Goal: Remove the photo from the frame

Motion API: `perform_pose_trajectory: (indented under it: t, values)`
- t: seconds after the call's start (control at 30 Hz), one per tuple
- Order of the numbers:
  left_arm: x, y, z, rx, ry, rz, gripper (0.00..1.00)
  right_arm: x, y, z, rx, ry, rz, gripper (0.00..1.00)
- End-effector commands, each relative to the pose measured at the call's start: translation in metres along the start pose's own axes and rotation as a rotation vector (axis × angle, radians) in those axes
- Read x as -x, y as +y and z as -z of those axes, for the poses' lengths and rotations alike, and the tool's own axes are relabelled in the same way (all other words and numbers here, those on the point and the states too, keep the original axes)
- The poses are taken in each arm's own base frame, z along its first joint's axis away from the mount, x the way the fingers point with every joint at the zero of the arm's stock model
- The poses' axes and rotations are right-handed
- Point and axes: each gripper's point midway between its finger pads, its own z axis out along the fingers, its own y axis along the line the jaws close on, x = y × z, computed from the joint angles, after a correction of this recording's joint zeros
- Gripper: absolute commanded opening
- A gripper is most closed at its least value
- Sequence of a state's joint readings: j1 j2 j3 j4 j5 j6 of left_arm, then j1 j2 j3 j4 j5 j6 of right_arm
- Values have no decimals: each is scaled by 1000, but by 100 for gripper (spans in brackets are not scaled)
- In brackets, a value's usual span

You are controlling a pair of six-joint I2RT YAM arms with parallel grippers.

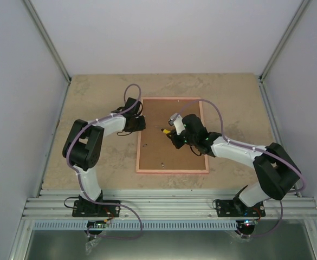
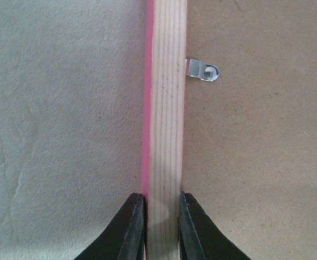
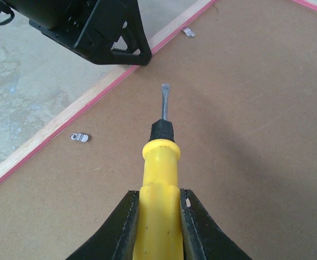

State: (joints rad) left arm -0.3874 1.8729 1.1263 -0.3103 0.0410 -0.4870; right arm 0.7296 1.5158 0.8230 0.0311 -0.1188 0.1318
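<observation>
Fibreboard (image 1: pixel 172 154) faces up: your thin bright-pink rectangular picture frame (image 1: pixel 172 171) lies back-up on the mottled beige table (image 1: pixel 101 95). Your left gripper (image 2: pixel 161 208) pinches its left bare-wood rail, near a small silver metal clip (image 2: pixel 202 70). Your right gripper (image 3: pixel 159 200) clamps a yellow-handled flat-blade screwdriver (image 3: pixel 161 162) — blade tip low over the brown backing, perhaps touching it; the view doesn't settle that.

The frame (image 2: pixel 166 108) is made of bare grainy wood, edged in pink paint and backed with matt brown fibreboard. Shiny metal is used for the clip (image 2: pixel 202 70), smooth yellow plastic for the screwdriver (image 3: pixel 159 184) handle.
</observation>
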Motion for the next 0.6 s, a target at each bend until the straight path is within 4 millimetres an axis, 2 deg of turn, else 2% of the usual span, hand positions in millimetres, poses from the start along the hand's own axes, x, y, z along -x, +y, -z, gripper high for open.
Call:
perform_pose_trajectory:
  t: [0.0, 0.23, 0.57]
  values:
    - [-8, -4, -6, -41, 24, -37, 14, 1, -3, -5, -8, -17, -5, 0]
    - [-22, -6, -2, -80, 37, -53, 11, 14, 3, -17, 31, -29, -15, 0]
    - [-43, -6, 4, -102, 56, -70, 11, 22, 4, -57, 64, 3, -14, 0]
